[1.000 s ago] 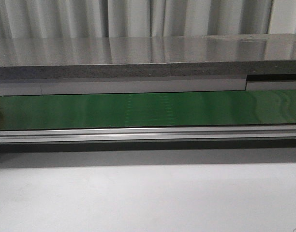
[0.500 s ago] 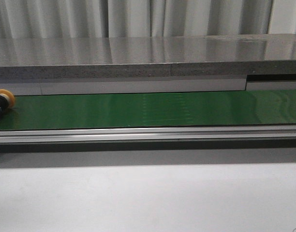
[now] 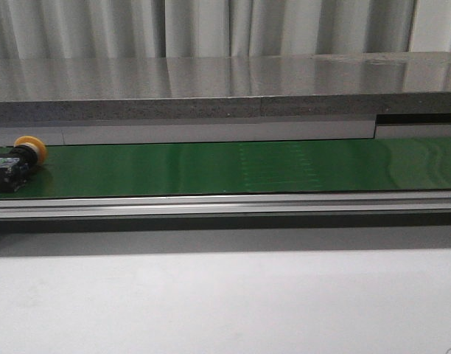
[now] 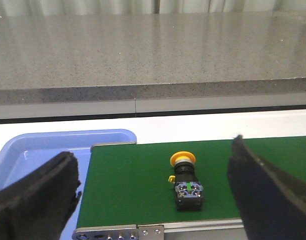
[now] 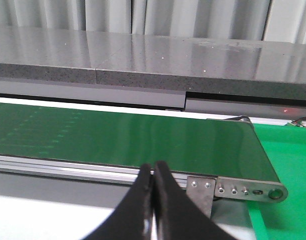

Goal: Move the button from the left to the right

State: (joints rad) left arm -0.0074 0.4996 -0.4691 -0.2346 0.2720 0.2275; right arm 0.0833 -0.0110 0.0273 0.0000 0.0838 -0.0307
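The button (image 3: pixel 18 164) lies on its side at the far left of the green conveyor belt (image 3: pixel 233 168), its yellow cap pointing toward the back. In the left wrist view the button (image 4: pixel 187 181) sits on the belt (image 4: pixel 128 185) between and beyond the two black fingers (image 4: pixel 35 200), untouched. My left gripper (image 4: pixel 155 200) is open with its fingers wide apart. My right gripper (image 5: pixel 154 172) is shut with nothing in it, hovering before the belt's right end (image 5: pixel 143 137). Neither gripper shows in the front view.
A blue tray (image 4: pixel 38 155) sits just off the belt's left end. A green bin (image 5: pixel 288 150) lies past the belt's right end. A grey stone counter (image 3: pixel 225 85) runs behind the conveyor, and its aluminium rail (image 3: pixel 225 205) runs along the front.
The button has travelled rightward along the belt, from just its cap showing at the left edge to fully in view. The grippers do not appear in the front view throughout.
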